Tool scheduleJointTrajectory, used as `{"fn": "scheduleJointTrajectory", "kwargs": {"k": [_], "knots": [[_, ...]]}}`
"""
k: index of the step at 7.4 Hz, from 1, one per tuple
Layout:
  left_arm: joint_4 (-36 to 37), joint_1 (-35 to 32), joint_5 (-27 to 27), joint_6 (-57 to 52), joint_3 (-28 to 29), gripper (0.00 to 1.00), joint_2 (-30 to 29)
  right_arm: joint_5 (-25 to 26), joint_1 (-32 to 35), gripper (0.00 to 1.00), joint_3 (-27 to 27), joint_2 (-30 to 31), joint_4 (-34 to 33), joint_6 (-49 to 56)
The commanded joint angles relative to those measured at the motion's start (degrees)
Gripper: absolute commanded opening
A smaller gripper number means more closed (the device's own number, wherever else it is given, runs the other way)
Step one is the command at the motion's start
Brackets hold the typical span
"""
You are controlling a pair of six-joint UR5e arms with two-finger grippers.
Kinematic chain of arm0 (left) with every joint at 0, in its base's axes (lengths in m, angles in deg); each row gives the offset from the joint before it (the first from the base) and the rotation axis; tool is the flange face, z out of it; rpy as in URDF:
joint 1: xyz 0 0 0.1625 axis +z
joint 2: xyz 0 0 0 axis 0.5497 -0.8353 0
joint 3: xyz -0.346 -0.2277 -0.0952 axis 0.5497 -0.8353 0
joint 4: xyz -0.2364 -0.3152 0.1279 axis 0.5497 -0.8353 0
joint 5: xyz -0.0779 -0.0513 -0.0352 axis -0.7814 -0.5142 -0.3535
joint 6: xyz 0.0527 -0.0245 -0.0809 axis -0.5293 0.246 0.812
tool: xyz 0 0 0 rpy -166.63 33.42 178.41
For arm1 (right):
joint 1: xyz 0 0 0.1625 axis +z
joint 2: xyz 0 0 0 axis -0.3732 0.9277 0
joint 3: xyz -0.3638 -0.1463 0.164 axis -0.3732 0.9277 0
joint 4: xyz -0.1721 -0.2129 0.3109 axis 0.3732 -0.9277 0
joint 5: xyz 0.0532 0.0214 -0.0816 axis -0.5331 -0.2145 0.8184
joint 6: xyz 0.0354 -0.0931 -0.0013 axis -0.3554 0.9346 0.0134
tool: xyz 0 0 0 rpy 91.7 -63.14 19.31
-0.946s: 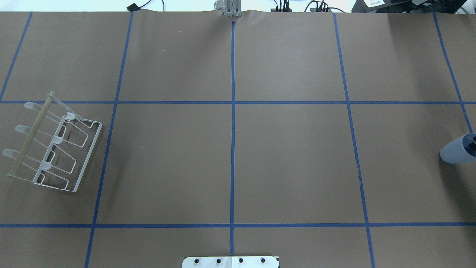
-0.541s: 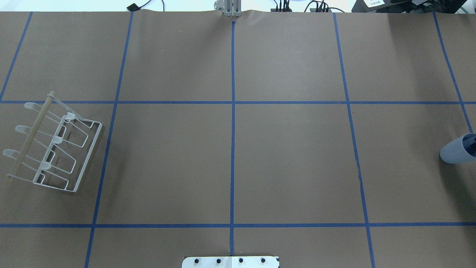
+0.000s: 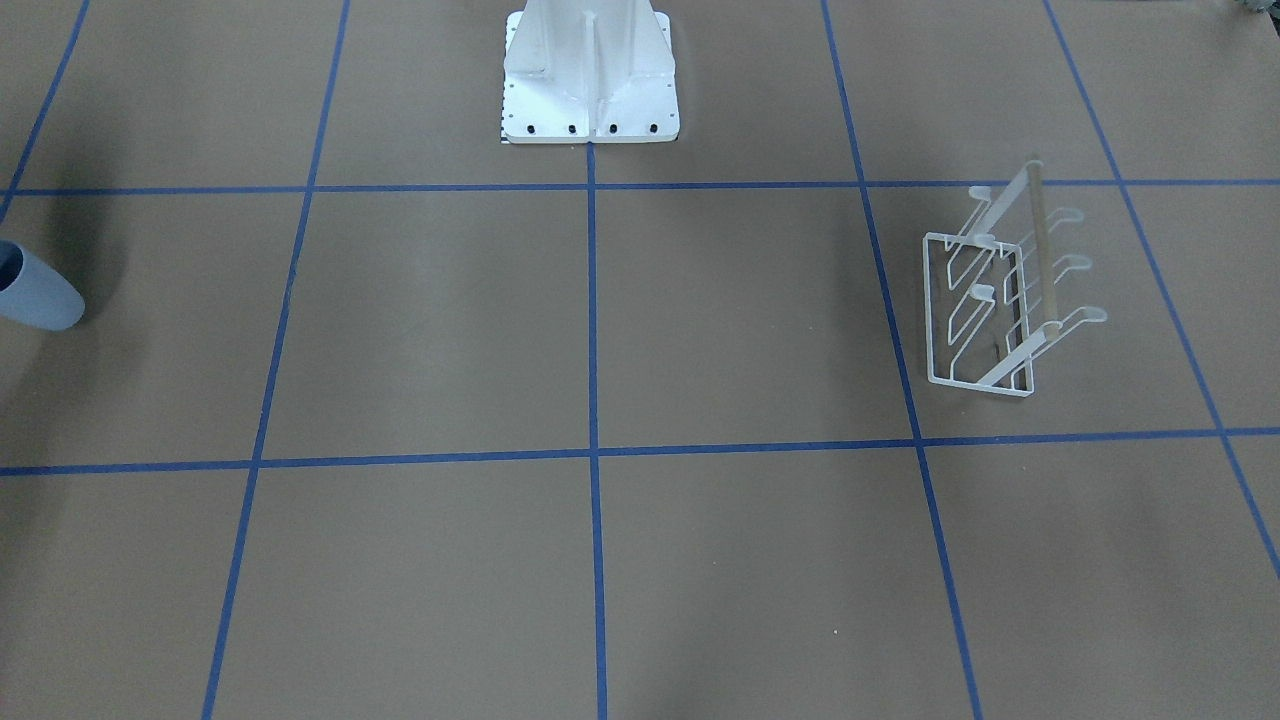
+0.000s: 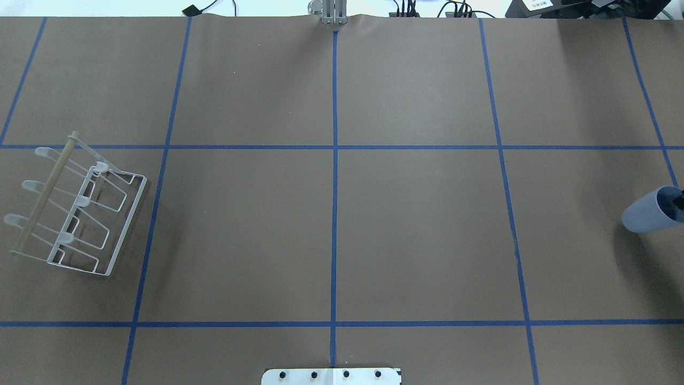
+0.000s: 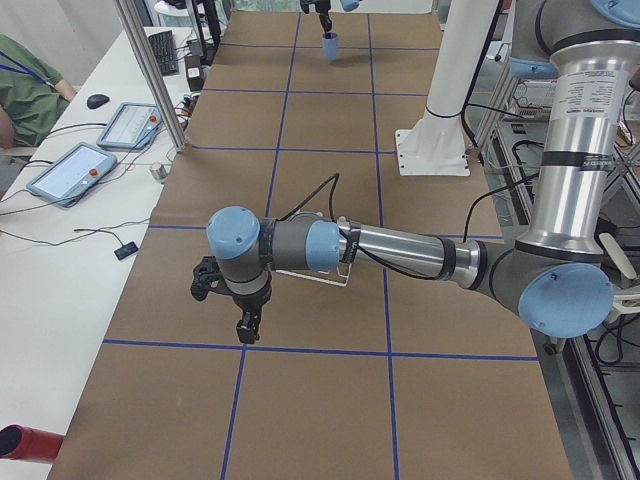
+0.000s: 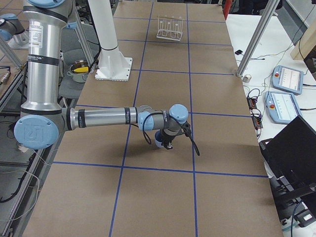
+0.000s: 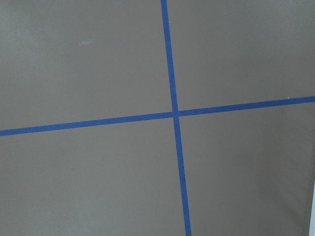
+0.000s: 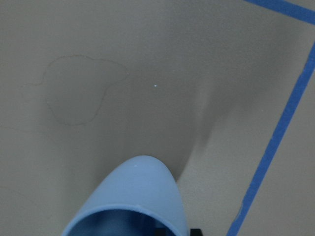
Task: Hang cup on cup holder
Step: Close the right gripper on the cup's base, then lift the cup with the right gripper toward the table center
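The pale blue cup (image 4: 646, 215) is held upright at the far right edge of the overhead view, mouth up. It also shows at the left edge of the front view (image 3: 38, 292) and at the bottom of the right wrist view (image 8: 134, 199). A dark finger (image 4: 679, 201) of my right gripper (image 6: 167, 143) reaches into its mouth; the gripper is shut on the rim. The white wire cup holder (image 4: 80, 214) with its wooden rod stands far off at the table's left (image 3: 990, 300). My left gripper (image 5: 245, 325) hovers near the holder; I cannot tell whether it is open or shut.
The white robot base pedestal (image 3: 590, 70) stands at the table's middle near edge. Blue tape lines (image 4: 334, 160) grid the brown table. Tablets (image 5: 70, 170) and a metal post (image 5: 150, 70) stand along the operators' side. The left wrist view shows only table and tape.
The cup has shifted a little to the left and up in the overhead view, with the right gripper's finger in its mouth. The cup holder has not moved.
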Motion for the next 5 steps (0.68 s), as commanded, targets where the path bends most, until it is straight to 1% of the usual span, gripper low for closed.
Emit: {"fn": "scheduleJointTrajectory", "kwargs": {"k": [1,2,3,4,5], "knots": [[-0.1,0.1,0.0,0.1,-0.1,0.98,-0.3,-4.6,2.7,0.00,-5.0,-0.7,0.0,-0.8],[-1.5,0.1,0.1,0.1,-0.3,0.98,-0.7,-4.9,2.9,0.00,-7.3,-2.7,0.0,-2.5],[-6.0,0.1,0.1,2.4,-0.2,0.98,-1.4,-5.0,3.0,0.00,-9.9,-5.4,0.0,-8.6],[-12.2,0.1,0.1,11.2,-0.4,0.98,-1.6,-5.0,3.0,0.00,-11.6,-8.8,0.1,-15.0],[-21.2,0.2,0.0,18.0,-0.3,0.98,-1.5,-4.9,2.9,0.00,-13.4,-11.0,2.1,-22.0]]}}
